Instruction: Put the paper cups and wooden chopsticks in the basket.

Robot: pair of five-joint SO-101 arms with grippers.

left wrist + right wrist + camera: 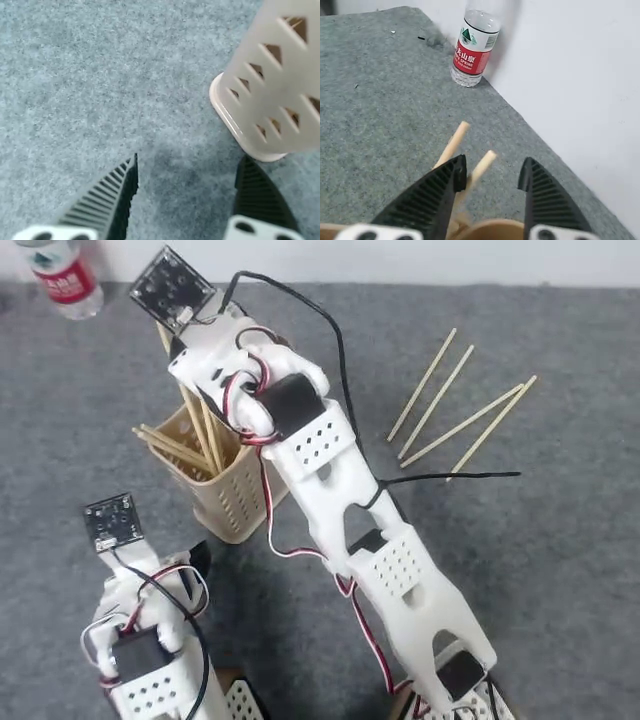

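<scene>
A beige slotted basket stands left of centre with several wooden chopsticks leaning in it. My right gripper hangs open just above the basket rim. Two chopstick ends stick up beside one of its fingers, and I cannot tell if they touch it. Several more chopsticks lie loose on the grey mat to the right. My left gripper is open and empty, low over the mat beside the basket's foot.
A clear plastic bottle with a red label stands at the far left corner against the white wall. The right arm stretches diagonally across the middle, trailing black and red cables. Grey felt covers the table.
</scene>
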